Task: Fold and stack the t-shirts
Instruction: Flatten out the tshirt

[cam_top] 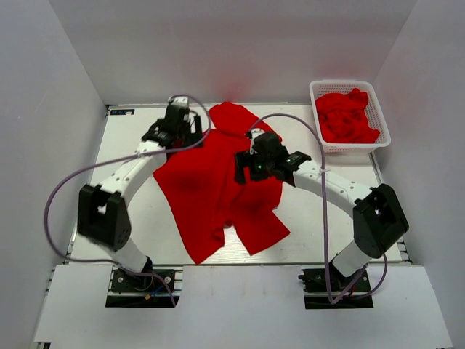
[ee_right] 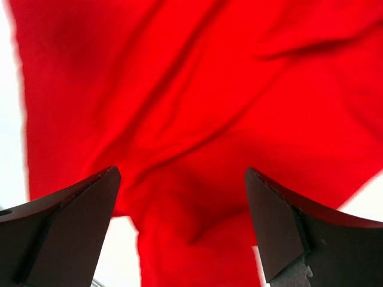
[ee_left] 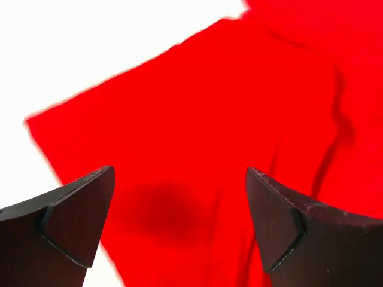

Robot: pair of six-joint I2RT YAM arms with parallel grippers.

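**Two-arm folding station, seen from overhead and from both wrists.**

**Count.**
- One red t-shirt (cam_top: 211, 189) lay unfolded and creased on the middle of the table (cam_top: 312, 229), between the two arms. Its lower edge came near the front of the table, and its upper end reached toward the back wall (cam_top: 232, 43).
- One white mesh basket (cam_top: 383, 134) stood at the far right corner, well apart from that shirt.
- The basket was filled by a red heap (cam_top: 347, 116) of crumpled cloth. The number of shirts in the heap could not be told.
- Two arms were present, the left arm (cam_top: 120, 182) and the right arm (cam_top: 341, 193).
- Each arm carried one looping purple cable (cam_top: 62, 189).

**Tools.**
- The left gripper (ee_left: 179, 191) stood over the far left edge of the shirt. Its two fingers were spread wide and empty, with a cloth corner and bare white surface below them.
- The right gripper (ee_right: 179, 191) stood over the shirt's upper right part. Its fingers were likewise spread wide and empty, above wrinkled cloth.
- Neither gripper touched the fabric.

**Surface and room.**
- The tabletop was flat, white and edged by a metal frame.
- A paler strip along the near side bore the two arm bases.
- Plain pale walls enclosed the table on the left, back and right.
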